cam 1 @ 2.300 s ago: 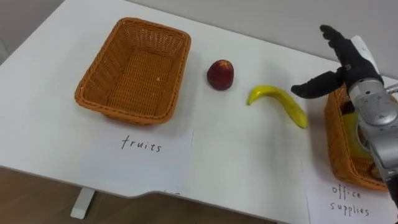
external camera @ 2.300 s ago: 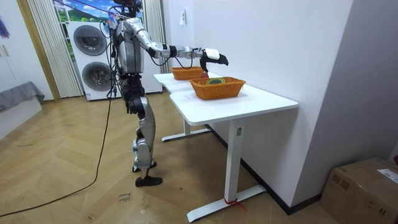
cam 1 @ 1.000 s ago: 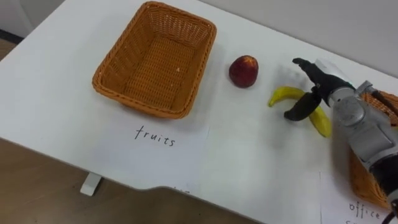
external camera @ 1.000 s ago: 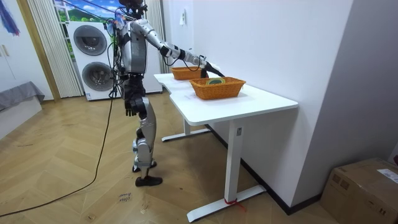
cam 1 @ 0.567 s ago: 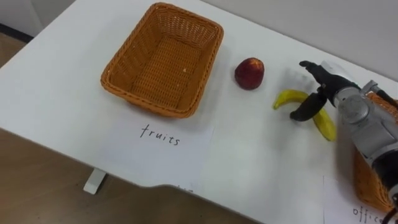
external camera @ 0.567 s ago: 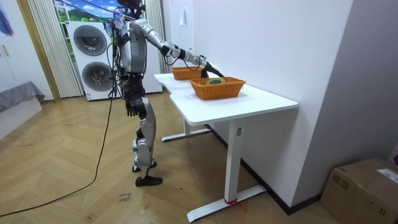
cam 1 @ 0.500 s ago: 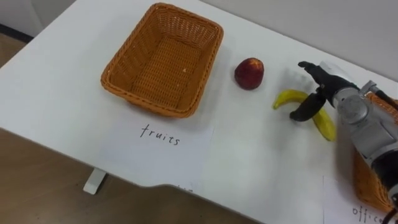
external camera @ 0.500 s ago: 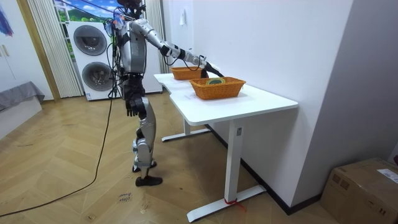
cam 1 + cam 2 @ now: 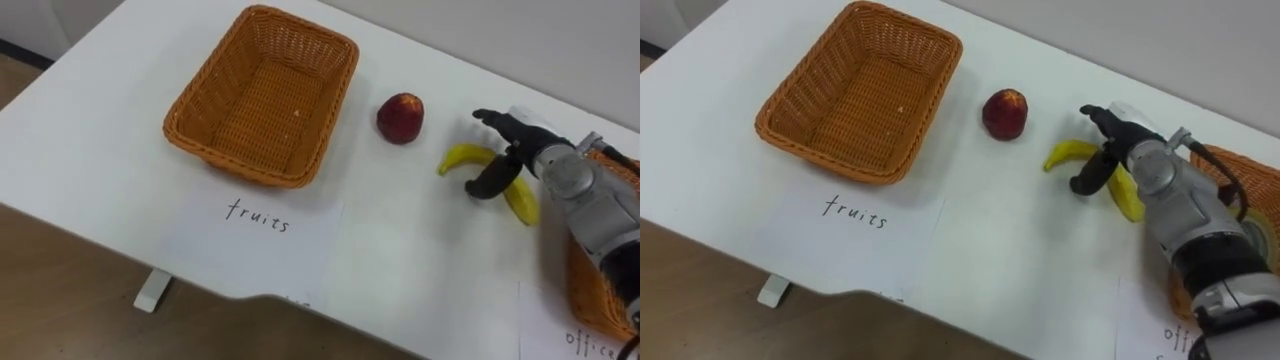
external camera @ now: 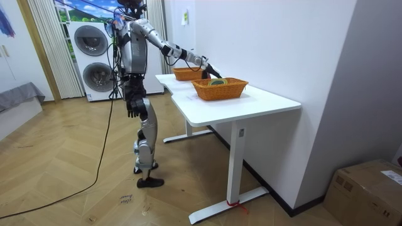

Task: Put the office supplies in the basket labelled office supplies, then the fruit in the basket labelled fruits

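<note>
white table | stacked washing machines | cardboard box | wood floor

White desk against a white wall, herringbone wood floor, stacked washing machines — pale curtains beside them

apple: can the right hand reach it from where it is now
Probably yes. The right hand is open astride the banana, and the apple lies close by on its left, with only bare table between them.
</note>
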Controlling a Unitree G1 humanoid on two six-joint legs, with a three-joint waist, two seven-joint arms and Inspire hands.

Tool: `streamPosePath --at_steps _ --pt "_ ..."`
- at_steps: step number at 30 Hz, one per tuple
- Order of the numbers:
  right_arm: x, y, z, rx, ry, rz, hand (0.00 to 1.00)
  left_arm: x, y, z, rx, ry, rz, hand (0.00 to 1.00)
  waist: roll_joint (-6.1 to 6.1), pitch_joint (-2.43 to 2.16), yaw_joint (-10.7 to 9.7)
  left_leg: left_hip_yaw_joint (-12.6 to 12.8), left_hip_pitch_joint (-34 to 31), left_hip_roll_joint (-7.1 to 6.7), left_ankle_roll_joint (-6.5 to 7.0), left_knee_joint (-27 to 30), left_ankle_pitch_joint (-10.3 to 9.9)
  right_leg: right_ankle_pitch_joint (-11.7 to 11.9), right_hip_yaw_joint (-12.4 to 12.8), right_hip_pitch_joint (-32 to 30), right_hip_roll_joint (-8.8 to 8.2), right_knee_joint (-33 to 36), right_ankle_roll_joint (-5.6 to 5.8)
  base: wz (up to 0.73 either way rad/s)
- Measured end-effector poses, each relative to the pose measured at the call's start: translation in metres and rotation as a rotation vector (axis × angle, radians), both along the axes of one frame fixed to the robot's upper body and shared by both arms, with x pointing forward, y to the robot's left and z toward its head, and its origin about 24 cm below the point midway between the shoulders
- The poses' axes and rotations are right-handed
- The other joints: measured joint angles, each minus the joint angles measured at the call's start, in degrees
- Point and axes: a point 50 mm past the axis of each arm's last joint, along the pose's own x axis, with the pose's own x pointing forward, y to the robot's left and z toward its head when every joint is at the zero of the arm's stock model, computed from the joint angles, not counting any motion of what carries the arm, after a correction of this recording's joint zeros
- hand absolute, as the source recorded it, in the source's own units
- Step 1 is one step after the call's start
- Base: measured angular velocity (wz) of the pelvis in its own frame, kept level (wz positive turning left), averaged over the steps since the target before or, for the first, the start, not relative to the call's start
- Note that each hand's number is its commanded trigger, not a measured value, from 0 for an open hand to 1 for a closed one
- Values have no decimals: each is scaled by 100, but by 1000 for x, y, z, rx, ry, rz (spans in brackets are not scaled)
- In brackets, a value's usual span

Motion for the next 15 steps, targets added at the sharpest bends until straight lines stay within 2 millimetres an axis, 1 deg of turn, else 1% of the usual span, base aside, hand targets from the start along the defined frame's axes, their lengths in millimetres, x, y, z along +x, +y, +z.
streamPosePath --at_steps 3,5,7,9,13,15 --pt "-3 -3 -6 -6 51 6 0 2 1 1 4 -2 -1 0 -7 -5 -2 -25 0 -2 -3 8 6 5 -20 14 -1 0 -9 2" --pt "-6 -5 -11 -11 105 18 0 4 4 2 16 -5 -4 0 -29 -21 2 -41 -5 -1 -12 9 13 8 -61 19 -2 0 -14 5" --pt "-7 -5 -13 -10 124 19 0 8 5 3 18 -10 -5 0 -31 -22 23 -45 -8 -1 -14 8 23 16 -84 19 -8 0 -26 0" --pt "-8 -7 -15 -9 143 10 0 11 5 3 18 -15 -5 0 -39 -28 88 -42 -6 -1 -16 8 28 21 -89 19 -18 1 -34 0" --pt "-9 -9 -16 -9 158 3 0 13 5 3 18 -16 -5 0 -61 -40 146 -47 -5 1 -19 8 31 22 -134 23 -22 1 -36 0" --pt "-10 -9 -16 -7 163 5 0 12 5 3 18 -13 -4 0 -76 -32 149 -47 -7 1 -19 8 31 23 -146 23 -28 1 -37 0"
